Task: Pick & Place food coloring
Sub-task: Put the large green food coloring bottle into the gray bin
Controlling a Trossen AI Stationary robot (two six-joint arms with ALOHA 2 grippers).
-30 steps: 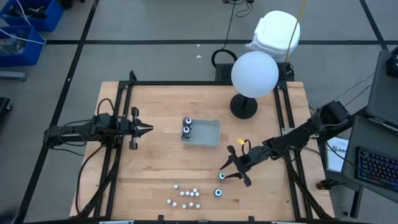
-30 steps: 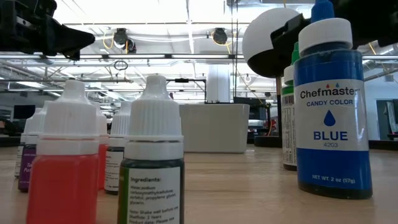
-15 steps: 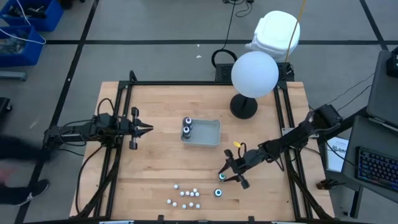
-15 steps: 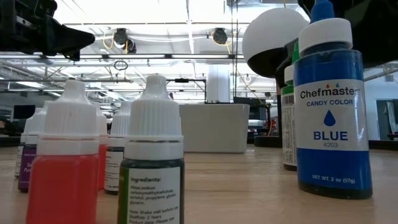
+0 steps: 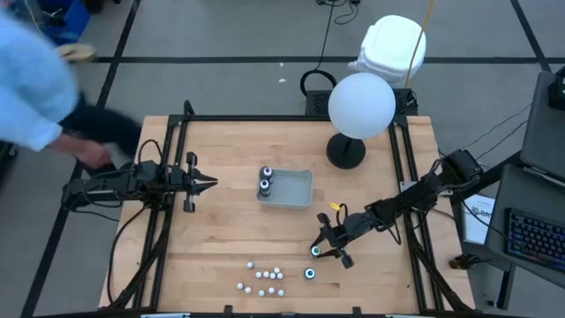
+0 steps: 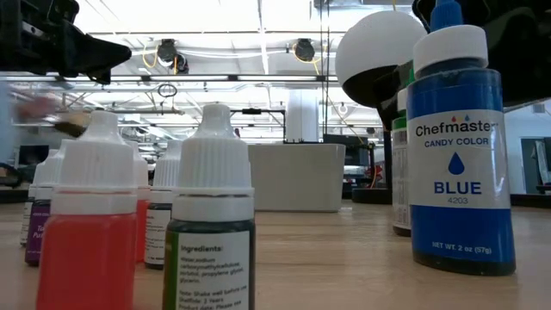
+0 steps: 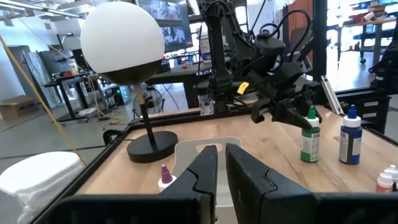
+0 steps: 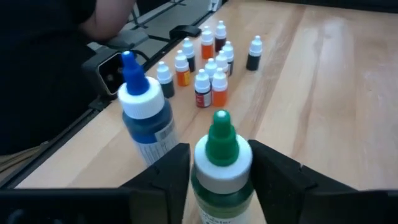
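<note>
A green-topped food coloring bottle (image 8: 221, 165) stands upright on the table, right of centre (image 5: 314, 251). My right gripper (image 5: 323, 248) is open, with one finger on each side of it. A blue-topped bottle (image 5: 310, 273) stands just nearer the front edge (image 8: 144, 118). Several tiny white-capped bottles (image 5: 262, 279) stand in a cluster near the front edge. Two more dark bottles (image 5: 265, 179) stand in the left end of the grey tray (image 5: 298, 190). My left gripper (image 5: 212, 184) waits shut and level at the table's left, clear of everything. My right gripper has its fingers (image 8: 168, 171) close on both sides of the green bottle's white cap (image 8: 239, 158), coming slanting down from the table's right. I cannot tell whether they touch it. The bottle stands upright on its base on the table.
A lamp with a white globe (image 5: 361, 104) and a black base (image 5: 346, 152) stands at the back right. A person in a light blue sleeve (image 5: 35, 79) is beyond the table's far left corner. Bare wood lies between the tray and the bottle cluster.
My right gripper has sunk toward the green bottle and its fingers have drawn closer together around it. The bottle has stayed in place. A person has come into view past the table's far left corner.
</note>
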